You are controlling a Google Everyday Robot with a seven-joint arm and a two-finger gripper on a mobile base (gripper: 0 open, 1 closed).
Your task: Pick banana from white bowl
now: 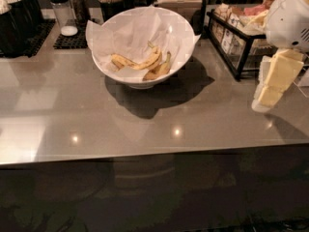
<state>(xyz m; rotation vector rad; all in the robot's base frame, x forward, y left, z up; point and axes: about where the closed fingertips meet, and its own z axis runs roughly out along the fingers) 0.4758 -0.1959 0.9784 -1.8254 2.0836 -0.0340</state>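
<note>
Glossy grey surface, foreground. At the right edge, the blocky, pale-yellow end effector hangs above it; whether spread or closed cannot be told. Upper centre, the round white bowl, lined with crumpled paper, holds two curved, brown-flecked bananas.

Text on white bowl: none.
Text on rack packets: cannot be read.
Tool: unmarked, at the right edge above the worktop.

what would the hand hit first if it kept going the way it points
Probably the grey counter below it: the hand, at the right edge, points down and slightly left, short of the white bowl.
</note>
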